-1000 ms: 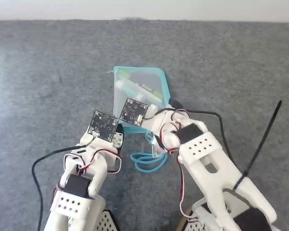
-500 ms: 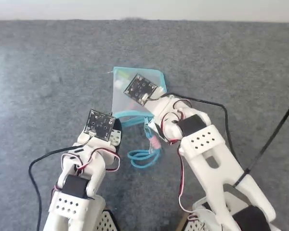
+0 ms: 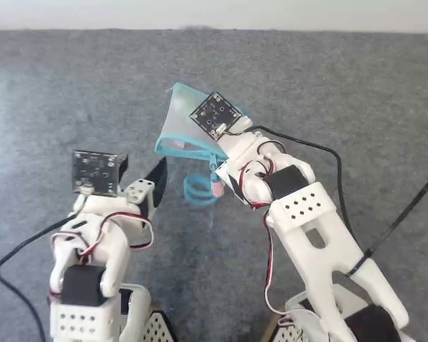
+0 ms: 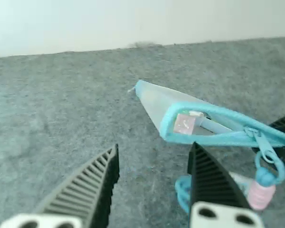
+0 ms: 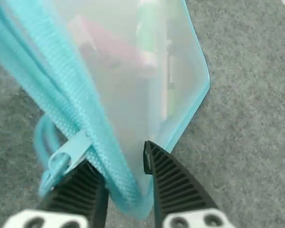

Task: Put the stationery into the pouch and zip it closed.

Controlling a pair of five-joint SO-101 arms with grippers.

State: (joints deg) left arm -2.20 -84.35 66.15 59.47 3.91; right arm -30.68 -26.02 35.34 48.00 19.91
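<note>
The translucent pouch [image 3: 183, 122] with teal trim is tilted up off the grey mat, zipper edge raised. My right gripper [image 3: 217, 160] is shut on the pouch's [image 5: 147, 90] corner at the zipper's end, a finger [image 5: 173, 183] on either side. The zipper pull [image 5: 66, 153] hangs beside it with a blue cord loop [image 3: 198, 189] and pink bead [image 3: 217, 189]. The pouch mouth [image 4: 213, 130] gapes, with stationery [image 4: 184, 124] inside. My left gripper [image 3: 139, 172] stands open to the pouch's left, nothing between its fingers [image 4: 90, 185].
Grey carpet-like mat [image 3: 342, 92] covers the table, with a pale wall edge [image 3: 214, 14] at the back. Black cables [image 3: 328, 178] trail from both arms near the front.
My right gripper has lifted the pouch's zipper end up and away from the front. My left arm has drawn back to the left, away from the pouch.
</note>
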